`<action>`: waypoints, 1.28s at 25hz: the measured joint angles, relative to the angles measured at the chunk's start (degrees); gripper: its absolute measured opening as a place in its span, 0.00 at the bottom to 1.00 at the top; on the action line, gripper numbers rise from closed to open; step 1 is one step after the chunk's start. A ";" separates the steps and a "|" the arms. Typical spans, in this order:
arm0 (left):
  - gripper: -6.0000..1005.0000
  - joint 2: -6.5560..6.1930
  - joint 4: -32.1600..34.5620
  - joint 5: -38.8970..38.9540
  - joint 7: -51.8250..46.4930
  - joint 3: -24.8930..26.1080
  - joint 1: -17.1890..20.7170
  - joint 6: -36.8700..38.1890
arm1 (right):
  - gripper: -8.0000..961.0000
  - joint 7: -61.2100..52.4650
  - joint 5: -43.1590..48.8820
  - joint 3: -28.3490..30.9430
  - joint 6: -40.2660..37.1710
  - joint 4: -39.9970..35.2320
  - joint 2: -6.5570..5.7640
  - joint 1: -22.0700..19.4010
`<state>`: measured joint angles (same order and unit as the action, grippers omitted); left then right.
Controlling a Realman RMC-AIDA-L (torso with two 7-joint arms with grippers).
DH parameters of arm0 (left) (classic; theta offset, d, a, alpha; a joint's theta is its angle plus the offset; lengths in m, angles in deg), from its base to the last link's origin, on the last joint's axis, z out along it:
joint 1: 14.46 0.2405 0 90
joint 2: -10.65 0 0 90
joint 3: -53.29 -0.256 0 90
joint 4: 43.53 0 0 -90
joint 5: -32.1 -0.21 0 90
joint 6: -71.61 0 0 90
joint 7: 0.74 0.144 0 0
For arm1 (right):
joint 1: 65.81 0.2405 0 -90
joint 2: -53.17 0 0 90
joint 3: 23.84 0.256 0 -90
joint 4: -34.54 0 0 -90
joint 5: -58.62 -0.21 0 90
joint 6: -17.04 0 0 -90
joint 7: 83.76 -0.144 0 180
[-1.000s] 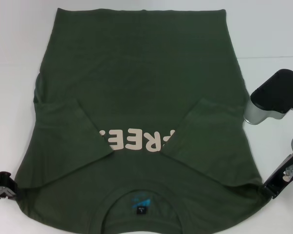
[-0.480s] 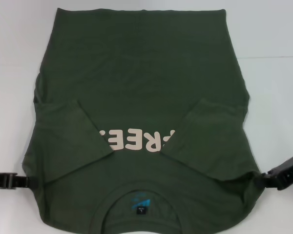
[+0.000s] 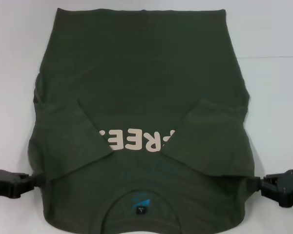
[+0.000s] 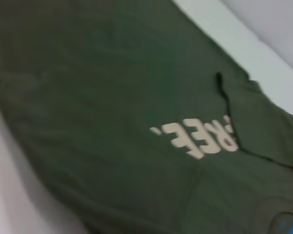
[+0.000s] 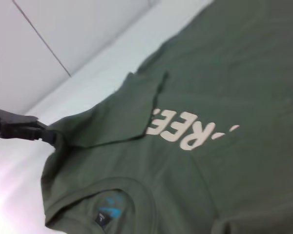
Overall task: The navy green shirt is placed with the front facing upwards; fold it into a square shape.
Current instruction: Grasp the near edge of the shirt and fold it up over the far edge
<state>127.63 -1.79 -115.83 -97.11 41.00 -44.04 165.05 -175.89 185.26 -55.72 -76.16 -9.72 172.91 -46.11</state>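
The navy green shirt (image 3: 141,97) is spread front-up on the white bench (image 3: 273,97), both sleeves folded inward. Its shoulder edges are met by the left gripper (image 3: 36,180) and right gripper (image 3: 256,185), each apparently pinched on the cloth.

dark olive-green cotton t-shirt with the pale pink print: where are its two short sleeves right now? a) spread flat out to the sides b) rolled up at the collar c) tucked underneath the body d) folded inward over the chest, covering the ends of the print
d: on the dark olive-green cotton t-shirt both sleeves lie folded inward on the front, their edges covering the ends of the pale pink print, which the right wrist view also shows on one side.
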 joint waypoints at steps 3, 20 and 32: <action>0.03 -0.11 -0.16 0.19 3.78 0.01 0.35 2.75 | 0.05 9.50 -0.28 4.12 -0.15 4.53 0.00 -0.95; 0.04 0.32 4.19 -1.75 26.05 2.28 8.42 16.26 | 0.05 37.02 -0.70 17.80 -8.91 12.01 0.13 -8.94; 0.04 1.07 5.83 -7.88 37.56 4.67 11.36 19.64 | 0.05 47.15 -0.39 24.82 -12.58 15.57 0.15 -19.24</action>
<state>128.70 4.05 -123.70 -59.55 45.67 -32.67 184.69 -128.74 184.87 -30.90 -88.74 5.84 173.06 -65.34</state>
